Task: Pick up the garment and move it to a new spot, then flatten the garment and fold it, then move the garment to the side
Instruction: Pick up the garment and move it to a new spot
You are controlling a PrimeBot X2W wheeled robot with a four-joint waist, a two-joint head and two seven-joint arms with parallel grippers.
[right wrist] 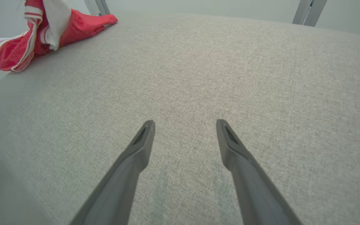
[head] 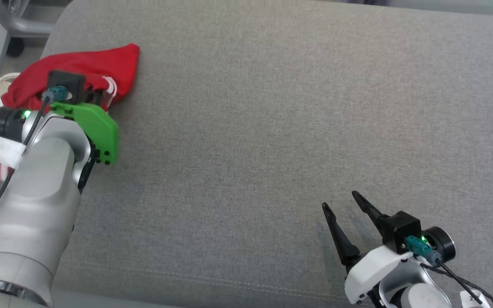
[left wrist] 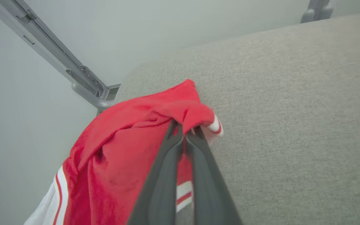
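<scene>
Nearest the robot, the right gripper (head: 340, 201) hangs just above the grey cushion (head: 272, 107) at the lower right, its two fingers spread wide with nothing between them. Beyond it lies a broad run of bare upholstery. At the far left corner, the left gripper (left wrist: 186, 129) has its fingers pressed together on a raised fold of the garment (left wrist: 127, 147), close to a white-and-red striped cuff or hem. The garment is bunched in a heap at that corner, part on the cushion and part draped over the left edge. Appearance: bright red fabric with a white panel and white-red stripes along the trim, creased; what kind of garment it is cannot be told. Handling, as judged: light, soft and limp. It will sag and trail from a single pinch and may drag on the cushion's coarse weave. A grip on one fold should suffice for carrying. Flattening will likely call for two holds set apart along a hem or at opposite corners, the free gripper taking the second.
</scene>
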